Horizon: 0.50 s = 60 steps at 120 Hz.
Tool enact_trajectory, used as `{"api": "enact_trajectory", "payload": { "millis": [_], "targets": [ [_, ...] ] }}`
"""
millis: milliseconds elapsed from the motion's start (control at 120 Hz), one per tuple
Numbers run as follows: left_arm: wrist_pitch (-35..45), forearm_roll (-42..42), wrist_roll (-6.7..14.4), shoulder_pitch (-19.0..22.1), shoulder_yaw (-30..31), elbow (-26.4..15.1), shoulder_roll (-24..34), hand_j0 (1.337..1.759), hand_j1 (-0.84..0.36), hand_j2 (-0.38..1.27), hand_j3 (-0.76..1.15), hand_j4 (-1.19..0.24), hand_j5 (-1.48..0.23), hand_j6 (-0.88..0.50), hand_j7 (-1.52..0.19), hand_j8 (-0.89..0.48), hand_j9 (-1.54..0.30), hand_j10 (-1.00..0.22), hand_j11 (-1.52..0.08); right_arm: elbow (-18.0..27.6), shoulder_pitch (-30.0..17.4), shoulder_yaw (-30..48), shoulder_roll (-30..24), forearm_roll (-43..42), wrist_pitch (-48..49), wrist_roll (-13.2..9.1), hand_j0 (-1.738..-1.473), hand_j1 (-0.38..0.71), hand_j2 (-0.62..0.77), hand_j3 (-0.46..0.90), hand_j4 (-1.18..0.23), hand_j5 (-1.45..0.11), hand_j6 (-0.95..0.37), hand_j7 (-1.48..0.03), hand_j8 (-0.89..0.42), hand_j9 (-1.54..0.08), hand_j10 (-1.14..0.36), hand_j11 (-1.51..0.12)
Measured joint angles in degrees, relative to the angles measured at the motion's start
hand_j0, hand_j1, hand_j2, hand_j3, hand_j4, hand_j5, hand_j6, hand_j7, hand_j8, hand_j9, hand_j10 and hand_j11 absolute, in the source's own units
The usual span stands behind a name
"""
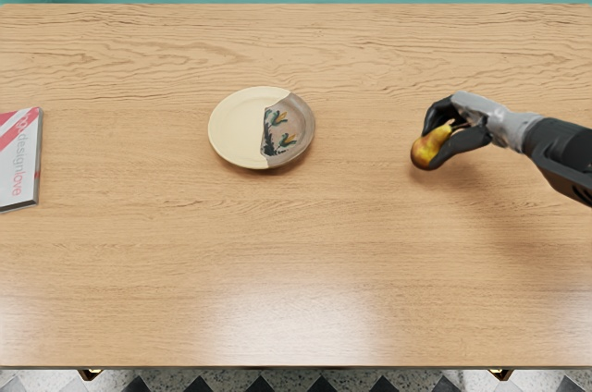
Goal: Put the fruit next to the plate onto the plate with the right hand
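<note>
book cut off by left edge | fruit partly hidden by fingers | right arm cut off at right edge

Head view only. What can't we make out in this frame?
- Yellow-orange fruit: head view, partly covered by the black right hand gripping it; type and table contact unclear.
- Red-and-white book: head view, cut off by the left edge; lettering incomplete.
- Cream round plate: head view, painted motif too small to identify.
- Left arm: out of frame.

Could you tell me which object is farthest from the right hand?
The red-and-white book at far left; the plate is nearer, the hand holds the pear.
</note>
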Motion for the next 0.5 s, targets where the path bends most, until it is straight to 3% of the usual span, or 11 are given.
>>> {"api": "enact_trajectory", "payload": {
  "millis": [208, 500],
  "targets": [
    [0.0, -0.01, 0.0, 0.0, 0.0, 0.0, 0.0, 1.658, 0.35, 0.0, 0.0, 0.0, 0.0, 0.0, 0.0, 0.0, 0.0, 0.0, 0.0, 0.13, 0.89, 3.27, 0.19, 2.68, 2.84, 0.67, -1.656, 0.38, 0.56, 0.0, -0.82, -1.21, -0.51, -1.12, -0.32, -1.16, -0.49, -1.14],
    [0.0, -0.03, 0.0, 0.0, 0.0, 0.0, 0.0, 1.658, 0.35, 0.0, 0.0, 0.0, 0.0, 0.0, 0.0, 0.0, 0.0, 0.0, 0.0, 0.09, 6.61, 3.74, 4.85, 3.39, 4.0, -1.67, -1.658, 0.37, 0.56, 0.0, -0.82, -1.23, -0.51, -1.13, -0.33, -1.18, -0.52, -1.18]
  ]
}}
